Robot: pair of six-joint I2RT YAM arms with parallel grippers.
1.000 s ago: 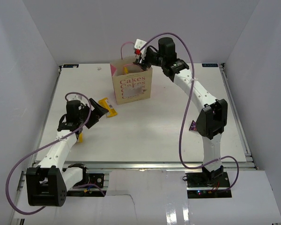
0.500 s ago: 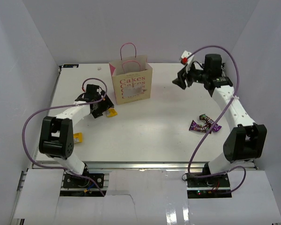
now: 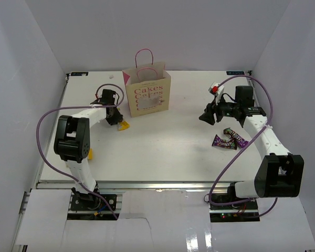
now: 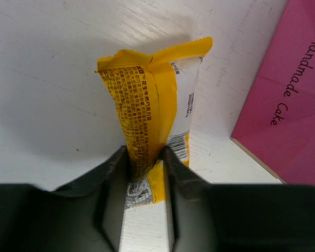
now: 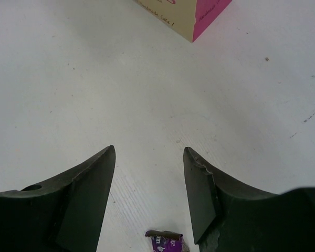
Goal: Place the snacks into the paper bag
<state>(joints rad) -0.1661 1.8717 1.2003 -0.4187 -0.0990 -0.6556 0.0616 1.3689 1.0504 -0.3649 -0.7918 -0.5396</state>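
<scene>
The left pincer (image 4: 145,156) is clenched on a yellow bar (image 4: 147,100) on the desk (image 3: 163,149), just beside the paper bag (image 3: 147,97); next, I judge, it must lift the bar over the rim. The right pincer (image 5: 149,157) gapes empty near the purple packets (image 3: 230,139) (what the bag holds is hidden).

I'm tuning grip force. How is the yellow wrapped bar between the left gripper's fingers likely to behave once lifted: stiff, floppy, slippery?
The yellow wrapped bar is probably light and fairly stiff: it keeps its shape beyond the fingers without sagging. Its glossy, creased wrapper may slip or crumple, since the left gripper pinches only its near end.
</scene>
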